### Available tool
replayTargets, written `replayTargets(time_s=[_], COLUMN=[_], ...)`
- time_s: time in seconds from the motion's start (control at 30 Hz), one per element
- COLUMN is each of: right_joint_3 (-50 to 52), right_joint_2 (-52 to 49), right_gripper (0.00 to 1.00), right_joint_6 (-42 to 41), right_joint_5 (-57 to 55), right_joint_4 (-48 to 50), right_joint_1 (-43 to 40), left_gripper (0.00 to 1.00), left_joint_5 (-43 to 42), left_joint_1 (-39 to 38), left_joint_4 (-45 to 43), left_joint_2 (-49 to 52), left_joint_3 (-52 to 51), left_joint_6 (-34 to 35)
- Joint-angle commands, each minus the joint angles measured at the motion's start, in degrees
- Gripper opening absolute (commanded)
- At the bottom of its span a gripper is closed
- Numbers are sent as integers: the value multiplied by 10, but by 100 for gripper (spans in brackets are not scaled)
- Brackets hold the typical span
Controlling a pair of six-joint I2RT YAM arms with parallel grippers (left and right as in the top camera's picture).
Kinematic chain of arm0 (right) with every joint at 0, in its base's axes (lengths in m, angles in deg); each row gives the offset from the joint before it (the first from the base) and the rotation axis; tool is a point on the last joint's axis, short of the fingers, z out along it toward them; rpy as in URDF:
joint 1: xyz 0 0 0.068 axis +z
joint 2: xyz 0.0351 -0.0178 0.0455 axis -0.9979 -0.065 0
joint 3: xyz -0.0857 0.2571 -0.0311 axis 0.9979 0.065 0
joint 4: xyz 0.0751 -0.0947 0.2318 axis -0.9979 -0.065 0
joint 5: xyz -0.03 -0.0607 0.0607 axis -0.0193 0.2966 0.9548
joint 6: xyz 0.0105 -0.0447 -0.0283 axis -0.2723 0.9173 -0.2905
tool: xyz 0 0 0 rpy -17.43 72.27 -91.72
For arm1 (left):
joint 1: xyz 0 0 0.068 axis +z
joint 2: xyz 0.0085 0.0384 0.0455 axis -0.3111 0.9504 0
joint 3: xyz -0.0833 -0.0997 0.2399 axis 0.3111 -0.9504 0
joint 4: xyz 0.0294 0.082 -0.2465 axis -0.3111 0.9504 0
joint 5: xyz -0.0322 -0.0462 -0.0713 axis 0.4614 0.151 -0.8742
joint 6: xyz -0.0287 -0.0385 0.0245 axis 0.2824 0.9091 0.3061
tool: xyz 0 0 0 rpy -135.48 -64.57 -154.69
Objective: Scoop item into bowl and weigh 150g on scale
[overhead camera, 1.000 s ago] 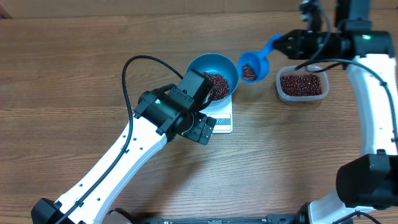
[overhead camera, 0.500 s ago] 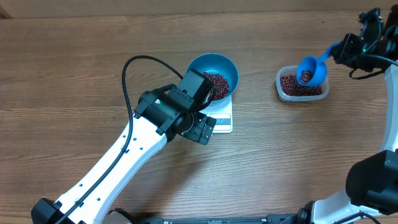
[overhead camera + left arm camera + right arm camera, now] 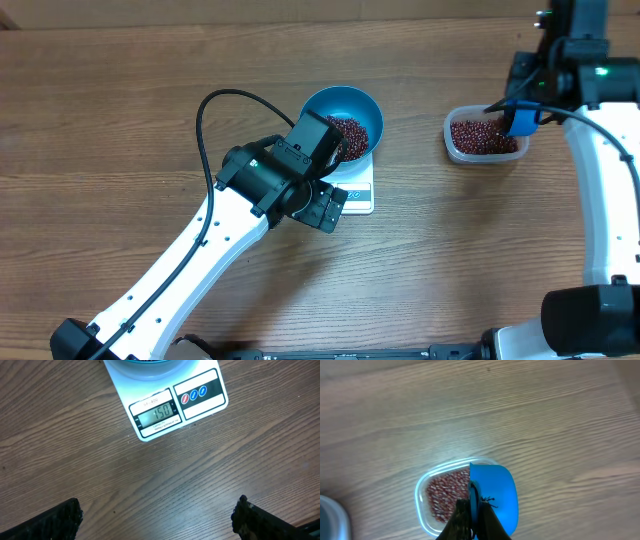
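Because the scale (image 3: 172, 402) reads 150 under the bowl (image 3: 322, 100) of beans (image 3: 352, 133), the right gripper (image 3: 471, 512), clamped on the scoop (image 3: 495, 495), holds it over the tub (image 3: 449, 135), likely returning surplus; the left gripper (image 3: 157, 517) hangs wide open, its camera facing the display (image 3: 156, 412).

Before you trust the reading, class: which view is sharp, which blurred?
Overhead view: evenly lit, sharp, beans dark red in the blue bowl. Left wrist view: the scale crisp, display readable, the left claw dark, soft-edged tips in the bottom corners. Right wrist view: soft and blurred, the rim of the clear tub glowing white, its beans dark brownish red beside the blue scoop.
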Motion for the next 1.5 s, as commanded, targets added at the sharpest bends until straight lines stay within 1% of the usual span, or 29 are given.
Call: replayTargets(time_s=[0.0,0.17,0.67,0.73,0.8,0.87,0.9,1.0,1.1,1.2,1.27,1.3,1.4,1.47], right_joint_3=[-12,-12,-12,-12,-12,-12,-12,-12,-12,-8,12,43,128,198], right_joint_2=[14,14,14,14,14,19,24,47,71,97,110,123,154,182], right_gripper=[4,4,4,4,4,4,4,4,4,4,4,4,4,4], right_joint_6=[-4,-4,-4,-4,-5,-22,-26,-25,-25,1,14,19,51,61], right_joint_5=[-129,-167,-166,-150,-94,4,74,208,276,374,413,440,532,581], right_joint_4=[-2,-14,-30,-34,-39,-45,-46,-40,-50,-96,-118,-123,-111,-87], right_joint_1=[32,59,62,63,63,61,56,37,17,-17,-40,-56,-84,-104], left_gripper=[100,100,100,100,100,100,100,100,100,99,100,100,99,100], left_joint_5=[4,3,4,4,4,4,4,4,4,3,4,4,4,4], left_joint_1=[0,0,0,0,0,0,0,0,0,0,0,0,0,0], left_joint_4=[-1,0,0,0,-1,-1,0,0,0,-1,-1,0,-1,-1], left_joint_2=[-2,-2,-2,-2,-2,-2,-2,-2,-2,-2,-2,-2,-2,-2], left_joint_3=[11,11,11,11,11,11,11,11,11,11,11,11,11,11], left_joint_6=[4,4,4,4,4,4,4,4,4,4,4,4,4,4])
